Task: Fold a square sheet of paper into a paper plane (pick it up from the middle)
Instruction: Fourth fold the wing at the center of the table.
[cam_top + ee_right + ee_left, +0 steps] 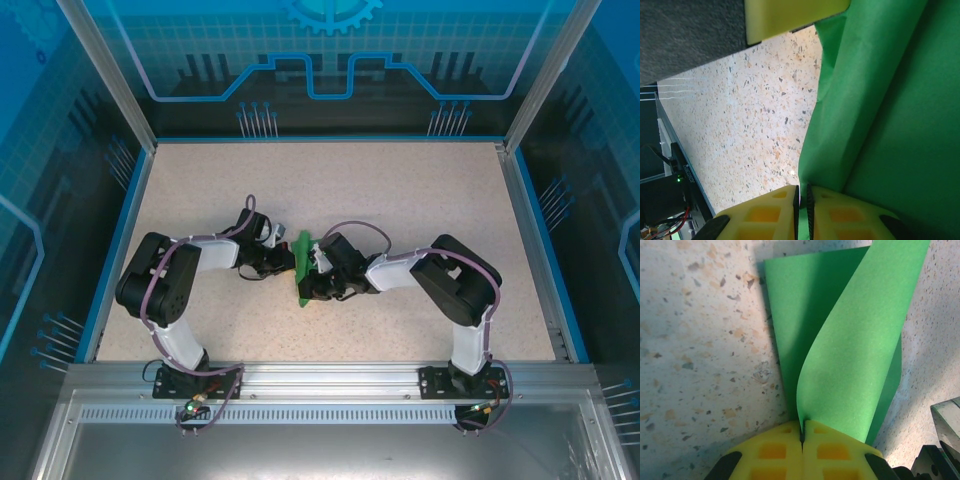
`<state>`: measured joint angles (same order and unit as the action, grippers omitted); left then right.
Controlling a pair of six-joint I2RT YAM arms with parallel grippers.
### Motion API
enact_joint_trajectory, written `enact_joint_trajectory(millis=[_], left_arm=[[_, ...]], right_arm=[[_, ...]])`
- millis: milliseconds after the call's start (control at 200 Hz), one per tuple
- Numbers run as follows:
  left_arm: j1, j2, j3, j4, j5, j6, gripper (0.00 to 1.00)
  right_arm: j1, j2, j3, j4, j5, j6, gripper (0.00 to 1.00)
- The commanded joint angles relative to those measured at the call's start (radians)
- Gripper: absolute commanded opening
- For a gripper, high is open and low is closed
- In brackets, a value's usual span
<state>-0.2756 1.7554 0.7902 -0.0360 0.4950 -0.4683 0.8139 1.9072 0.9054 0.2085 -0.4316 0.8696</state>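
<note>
Table with a speckled top covers the floor of the cell. Both arms reach in from its near edge to meet at its middle, the left arm from the left and the right arm from the right. Between them the square sheet of paper shows from above as a narrow green strip. Its long axis runs near to far, roughly across the line joining the two wrists. In the left wrist view it is loosely doubled over, one flap curling away from the fingers, and no sharp crease is visible. The left end effector is fully closed, pinching the paper's edge from the left side. The right end effector is narrowed to a slit with green paper caught in it, gripping from the opposite side. Each sits directly against the sheet, neither nearer than the other. The coming fold therefore seems to depend on both working together along that near-to-far axis.
</note>
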Motion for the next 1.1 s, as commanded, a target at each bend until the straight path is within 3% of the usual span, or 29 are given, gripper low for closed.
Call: enact_joint_trajectory(millis=[0,335,490,715,1095], left_arm=[[0.009,0.042,-0.005,-0.038,-0.03,0.023,0.0],[0.009,0.026,0.026,-0.05,-0.011,0.003,0.0],[0.009,-0.042,0.068,-0.104,-0.019,-0.001,0.11],[0.009,-0.144,0.121,-0.211,-0.067,0.005,0.35],[-0.017,-0.334,0.072,-0.371,-0.153,-0.044,0.4]], right_arm=[[0.018,0.027,0.021,-0.042,0.0,-0.031,0.15],[0.023,0.041,0.026,-0.071,0.007,-0.039,0.16],[0.023,0.037,0.021,-0.09,0.015,-0.044,0.16],[0.023,0.038,0.013,-0.109,0.024,-0.056,0.16],[0.024,0.04,0.003,-0.1,0.03,-0.046,0.15]])
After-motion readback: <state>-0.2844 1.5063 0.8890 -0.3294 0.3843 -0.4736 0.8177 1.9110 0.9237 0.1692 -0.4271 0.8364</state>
